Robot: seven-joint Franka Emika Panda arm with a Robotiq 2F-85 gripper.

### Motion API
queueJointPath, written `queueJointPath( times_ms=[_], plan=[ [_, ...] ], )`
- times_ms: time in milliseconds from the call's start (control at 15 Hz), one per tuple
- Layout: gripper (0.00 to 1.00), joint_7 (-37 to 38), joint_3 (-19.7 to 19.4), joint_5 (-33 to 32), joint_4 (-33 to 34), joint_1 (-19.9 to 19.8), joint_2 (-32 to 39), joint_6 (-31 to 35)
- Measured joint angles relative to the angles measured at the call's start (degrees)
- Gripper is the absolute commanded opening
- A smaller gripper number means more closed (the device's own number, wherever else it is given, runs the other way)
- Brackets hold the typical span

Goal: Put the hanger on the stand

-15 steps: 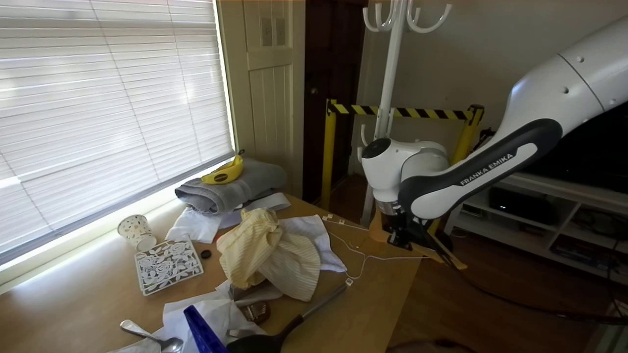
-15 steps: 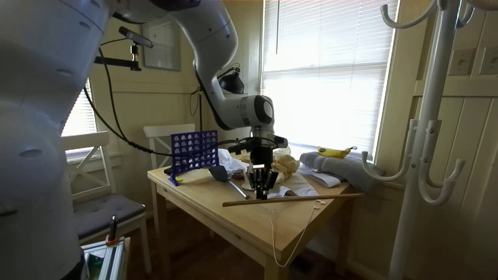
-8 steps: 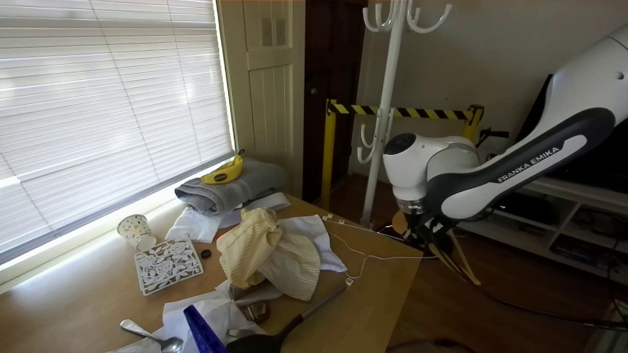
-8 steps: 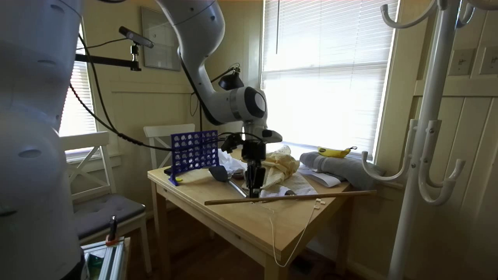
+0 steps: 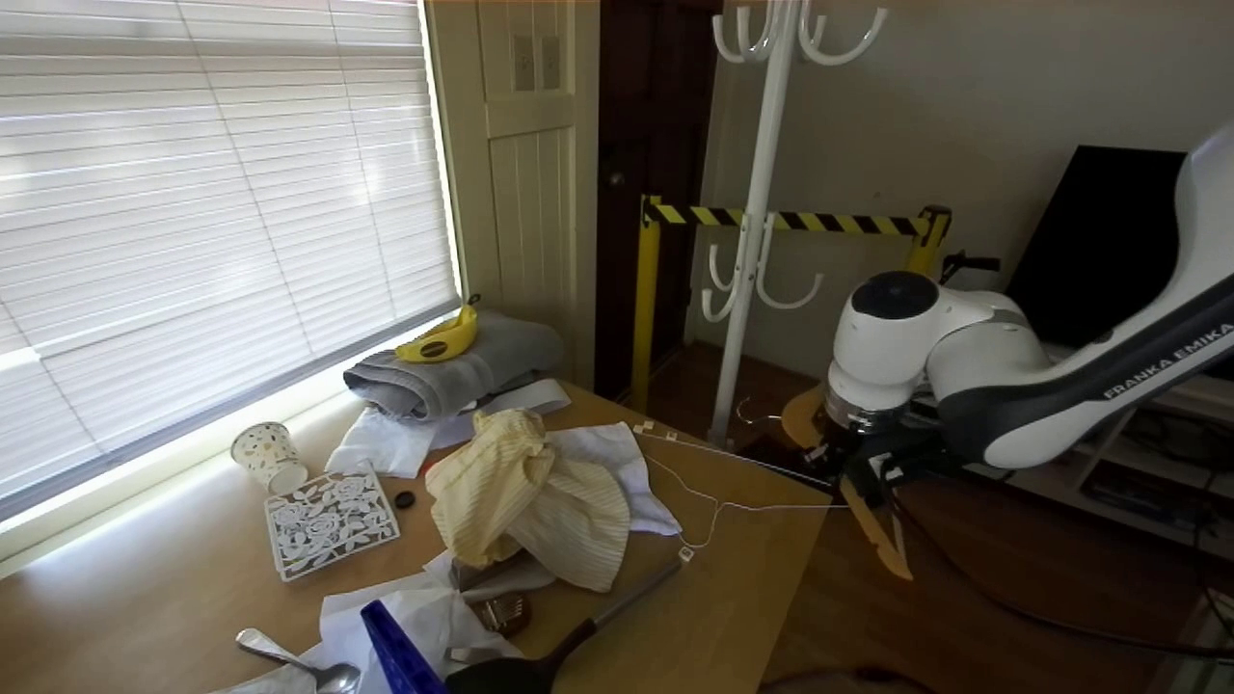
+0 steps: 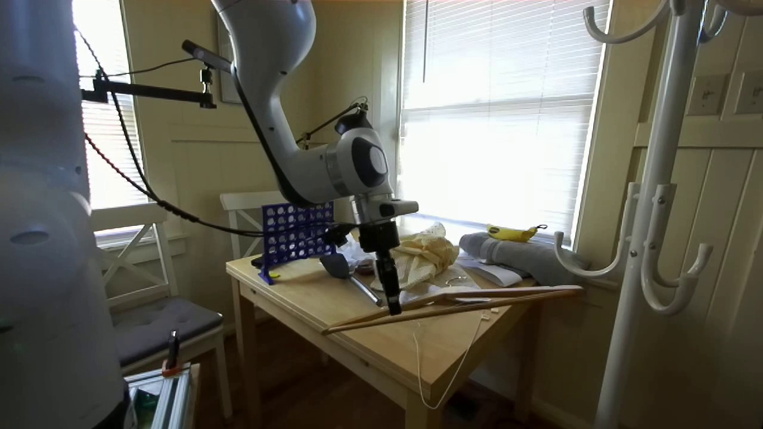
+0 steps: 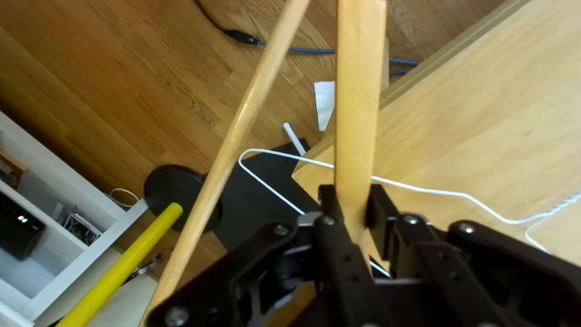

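Note:
The hanger (image 6: 465,308) is a light-brown wooden triangle, held roughly level above the table corner in an exterior view. Its small metal hook (image 5: 757,414) points towards the stand in an exterior view. My gripper (image 6: 394,308) is shut on the hanger's bar. In the wrist view, the fingers (image 7: 350,204) pinch the bar (image 7: 358,100) from both sides, with the second bar running off to the left. The stand (image 5: 762,145) is a white pole with curved hooks at top and mid-height. It also shows at right in an exterior view (image 6: 661,137), apart from the hanger.
The wooden table (image 6: 334,339) holds a yellow cloth (image 5: 530,501), a grey towel (image 5: 501,357), a spatula (image 6: 357,280) and a blue game rack (image 6: 298,232). A white cord (image 7: 435,193) runs beneath the hanger. A yellow post (image 7: 122,268) with striped tape (image 5: 839,223) stands near the stand.
The arm has moved away from the stand and the table. The hanger, edge-on before, has tilted and shows both bars and its hook. The mid-height stand hooks are uncovered.

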Motion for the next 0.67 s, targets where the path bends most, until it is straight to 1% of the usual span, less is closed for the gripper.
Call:
queueJointPath(
  times_ms=[133, 267, 533, 600, 667],
  plan=[
    [0.05, 5.92, 0.02, -6.72, -2.57, -1.39, -3.07, 2.26],
    [0.05, 10.75, 0.25, -13.23, -4.11, -3.14, -6.88, 2.36],
    [0.05, 15.54, 1.21, -23.94, -5.01, -7.43, -14.95, 2.05],
    [0.20, 15.59, 1.27, -25.69, -5.02, -8.39, -16.89, 2.18],
    [0.20, 14.01, 1.02, -26.58, -5.08, -9.12, -18.44, 3.54]
  ],
)
